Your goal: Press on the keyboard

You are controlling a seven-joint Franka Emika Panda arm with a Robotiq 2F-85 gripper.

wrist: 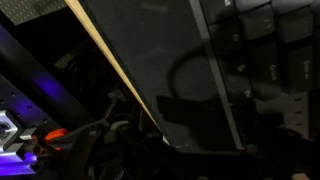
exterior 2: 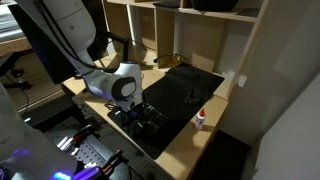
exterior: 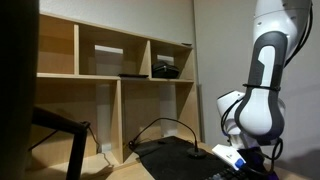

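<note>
The keyboard [wrist: 262,38] shows in the wrist view at the upper right as a dark slab with rows of faintly lighter square keys. It lies on a large plain black mat [exterior 2: 188,88] on the wooden desk. My gripper [exterior 2: 143,117] hangs low over the near end of the mat, close above the dark surface. In an exterior view it sits at the lower right [exterior: 238,152]. Its fingers are dark against the dark surface, and they are open. In both exterior views the keys are too dark to tell apart.
A small white bottle with a red cap [exterior 2: 200,118] stands on the desk beside the mat. A black cable [exterior: 165,125] arcs over the desk. Wooden shelves [exterior: 110,70] rise behind it. The desk's light wooden edge [wrist: 110,70] runs diagonally through the wrist view.
</note>
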